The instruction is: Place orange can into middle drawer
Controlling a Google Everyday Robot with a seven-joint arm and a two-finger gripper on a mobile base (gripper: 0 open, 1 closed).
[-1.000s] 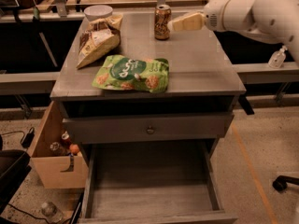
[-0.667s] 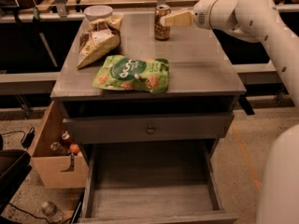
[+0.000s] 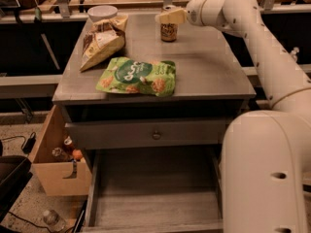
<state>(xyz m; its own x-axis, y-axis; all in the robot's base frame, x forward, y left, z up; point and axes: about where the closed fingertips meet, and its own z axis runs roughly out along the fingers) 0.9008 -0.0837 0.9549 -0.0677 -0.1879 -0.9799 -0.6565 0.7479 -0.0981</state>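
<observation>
The orange can [image 3: 168, 29] stands upright at the back of the grey cabinet's top, near the middle. My gripper [image 3: 170, 17] reaches in from the right on the cream arm and sits right at the can's top, covering its upper side. The middle drawer [image 3: 153, 198] is pulled open at the bottom of the cabinet, its plain floor bare. Above it is a shut grey drawer with a small round knob [image 3: 156, 135].
A green snack bag [image 3: 137, 75] lies on the cabinet top in front of the can. A tan chip bag [image 3: 101, 41] and a white bowl [image 3: 102, 12] are at the back left. A cardboard box [image 3: 56, 161] with bottles stands on the floor at left. My arm's body fills the right foreground.
My gripper has moved left from beside the can to in front of its upper part. The arm now fills more of the right side.
</observation>
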